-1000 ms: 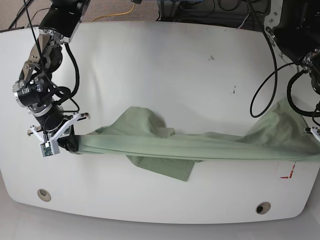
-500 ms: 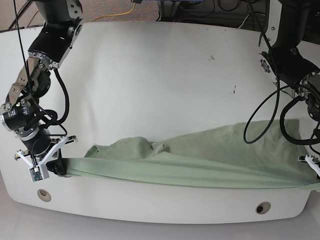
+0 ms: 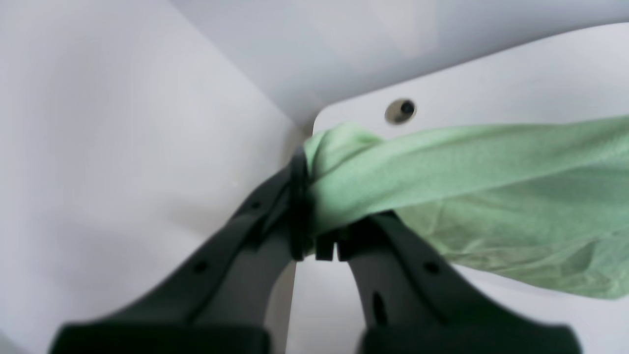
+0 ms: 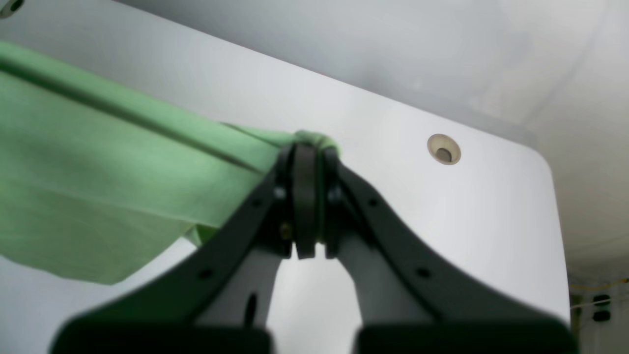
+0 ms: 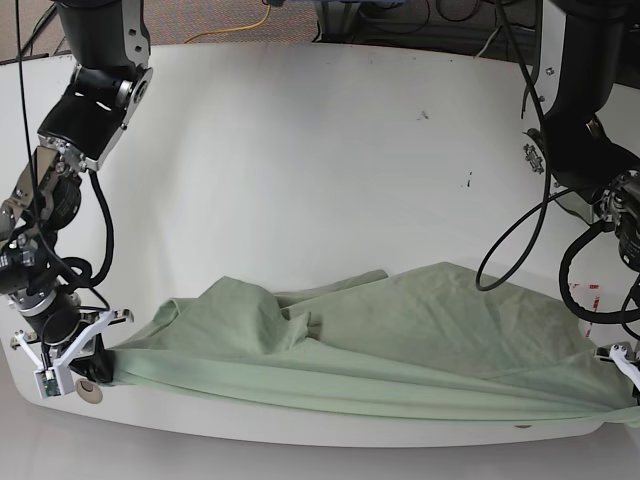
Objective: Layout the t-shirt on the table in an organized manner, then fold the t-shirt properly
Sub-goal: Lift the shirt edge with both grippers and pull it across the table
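The pale green t-shirt (image 5: 400,340) lies spread and wrinkled across the front of the white table (image 5: 300,170), its front edge pulled taut between both grippers. My right gripper (image 5: 92,372) is at the front left corner, shut on one end of the shirt; the right wrist view shows it (image 4: 304,155) pinching a green fold (image 4: 98,172). My left gripper (image 5: 630,398) is at the front right edge, shut on the other end; the left wrist view shows it (image 3: 309,206) holding bunched cloth (image 3: 442,167).
A grommet hole (image 5: 91,394) sits beside my right gripper and also shows in the right wrist view (image 4: 443,149). Another hole (image 3: 400,110) shows in the left wrist view. Red tape marks (image 5: 583,300) lie at the right. Black cables (image 5: 520,230) hang over the right side.
Both grippers have moved toward the table's front edge, dragging the shirt with them. The cloth has gone from a narrow lifted band to a wider sheet lying on the table.
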### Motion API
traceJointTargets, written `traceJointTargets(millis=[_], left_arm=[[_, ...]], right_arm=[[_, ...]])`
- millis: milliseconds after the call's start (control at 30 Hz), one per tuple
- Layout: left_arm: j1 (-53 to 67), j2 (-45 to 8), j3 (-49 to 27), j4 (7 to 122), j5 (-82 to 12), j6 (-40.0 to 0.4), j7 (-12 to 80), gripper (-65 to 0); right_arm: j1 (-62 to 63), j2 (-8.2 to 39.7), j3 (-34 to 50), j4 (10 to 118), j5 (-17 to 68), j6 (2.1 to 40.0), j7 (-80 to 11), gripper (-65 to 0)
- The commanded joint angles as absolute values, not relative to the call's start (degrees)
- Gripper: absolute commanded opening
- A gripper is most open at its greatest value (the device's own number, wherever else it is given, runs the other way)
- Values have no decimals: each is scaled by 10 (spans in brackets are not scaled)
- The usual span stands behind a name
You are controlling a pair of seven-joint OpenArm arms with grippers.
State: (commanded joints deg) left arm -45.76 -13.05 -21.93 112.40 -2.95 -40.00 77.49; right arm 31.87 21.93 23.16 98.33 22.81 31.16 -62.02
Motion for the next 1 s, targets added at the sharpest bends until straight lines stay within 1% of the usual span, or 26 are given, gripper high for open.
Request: traceJointTargets(millis=[167, 300, 500, 567, 733, 833, 1000], left_arm=[[-483, -109, -218, 1124, -30, -400, 773, -650], [-503, -106, -218, 1124, -29, -400, 773, -650], [-522, -96, -218, 1123, -29, -400, 774, -650], [-522, -96, -218, 1123, -29, -400, 774, -650], [-520, -99, -222, 1123, -29, -400, 774, -650], [-519, -109, -223, 1124, -29, -400, 774, -650], [-504, -113, -224, 1125, -29, -400, 776, -650]], right_arm=[[361, 230, 227, 956, 225, 312, -620, -650], [395, 239, 181, 940, 223, 312, -620, -650], [422, 255, 176, 938, 225, 311, -621, -650], [427, 255, 176, 939, 225, 311, -622, -650], [436, 277, 176, 939, 228, 311, -637, -650], [436, 284, 176, 945, 228, 311, -644, -650], [413, 294, 179, 961, 228, 312, -657, -650]])
